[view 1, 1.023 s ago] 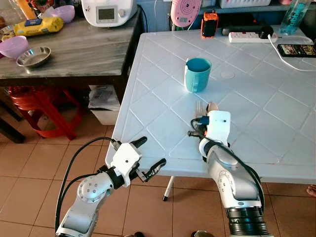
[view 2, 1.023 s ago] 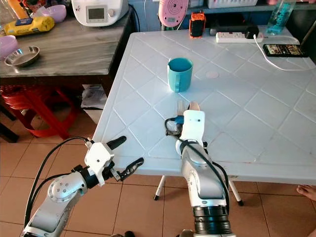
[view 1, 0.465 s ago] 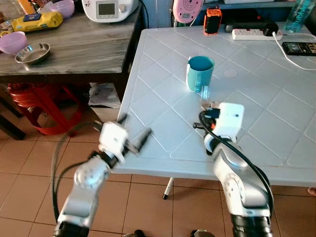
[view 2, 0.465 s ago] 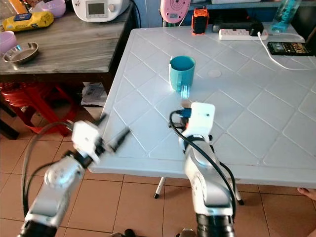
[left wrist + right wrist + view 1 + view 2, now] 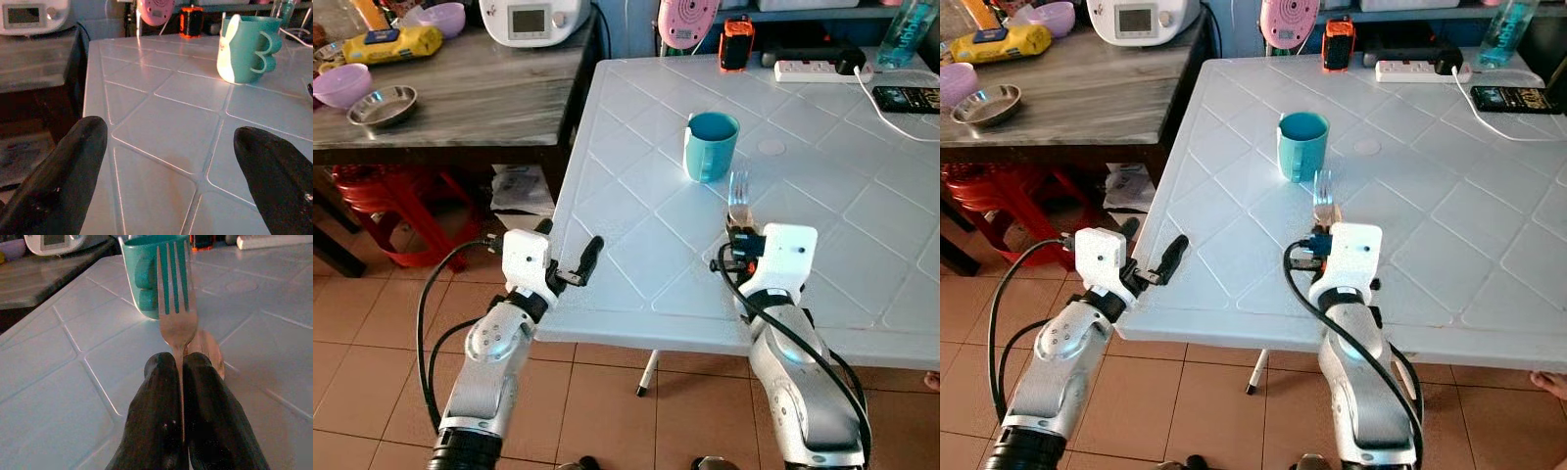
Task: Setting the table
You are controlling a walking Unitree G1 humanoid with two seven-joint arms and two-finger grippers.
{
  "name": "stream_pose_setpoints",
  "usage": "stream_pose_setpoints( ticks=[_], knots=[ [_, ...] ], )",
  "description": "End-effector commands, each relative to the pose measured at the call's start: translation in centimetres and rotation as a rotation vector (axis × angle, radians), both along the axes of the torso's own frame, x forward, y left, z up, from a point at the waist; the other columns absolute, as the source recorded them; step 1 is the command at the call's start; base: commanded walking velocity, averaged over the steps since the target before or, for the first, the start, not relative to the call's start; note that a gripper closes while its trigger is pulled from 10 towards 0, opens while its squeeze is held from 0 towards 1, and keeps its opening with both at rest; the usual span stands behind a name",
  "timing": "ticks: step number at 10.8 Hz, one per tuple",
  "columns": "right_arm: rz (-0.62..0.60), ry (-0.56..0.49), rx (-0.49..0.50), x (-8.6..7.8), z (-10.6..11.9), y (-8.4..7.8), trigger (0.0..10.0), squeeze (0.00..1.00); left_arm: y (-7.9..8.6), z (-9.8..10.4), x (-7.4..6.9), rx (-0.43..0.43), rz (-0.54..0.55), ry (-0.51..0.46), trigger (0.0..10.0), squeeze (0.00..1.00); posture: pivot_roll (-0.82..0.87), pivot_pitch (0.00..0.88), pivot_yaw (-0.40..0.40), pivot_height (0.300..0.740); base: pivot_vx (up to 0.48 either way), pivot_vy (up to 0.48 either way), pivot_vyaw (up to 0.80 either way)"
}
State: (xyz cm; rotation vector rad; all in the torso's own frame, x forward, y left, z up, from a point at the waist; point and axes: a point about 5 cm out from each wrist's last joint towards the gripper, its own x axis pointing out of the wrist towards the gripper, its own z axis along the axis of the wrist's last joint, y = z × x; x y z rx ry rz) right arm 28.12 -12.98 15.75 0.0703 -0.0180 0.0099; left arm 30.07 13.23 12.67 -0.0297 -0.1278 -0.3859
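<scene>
Right tool (image 5: pixel 182 377) around one fork (image 5: pixel 174 293)

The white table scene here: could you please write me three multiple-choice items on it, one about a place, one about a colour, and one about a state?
1. Where is the mug standing?
A. on the white table
B. on the grey wooden table
C. on the floor

2. What colour is the mug?
A. red
B. teal
C. yellow

3. How are the fingers of the right gripper?
A. wide open, holding nothing
B. shut on a fork
C. shut on a bottle

Answers: 1 A, it stands on the white surface beyond both grippers; 2 B, its body and handle are teal; 3 B, the black fingers pinch the fork's handle, tines pointing up, while the left gripper is open.
</scene>
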Motion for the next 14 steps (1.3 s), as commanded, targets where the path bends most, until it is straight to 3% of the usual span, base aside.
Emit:
stream_pose_setpoints(
  ticks=[1, 14],
  knots=[
    [0.005, -0.025, 0.000, -0.1, 0.4, 0.1, 10.0, 0.00, 0.5, -0.3, 0.1, 0.003, 0.022, 0.019, 10.0, 0.00, -0.19, 0.110, 0.105, 0.740, 0.000, 0.349, 0.00],
    [-0.063, -0.100, -0.075, 1.1, 0.6, -1.1, 10.0, 0.00, -0.6, 0.4, 0.8, -0.008, -0.013, 0.010, 10.0, 0.00, -0.18, 0.095, 0.122, 0.740, 0.000, 0.403, 0.00]
  ],
)
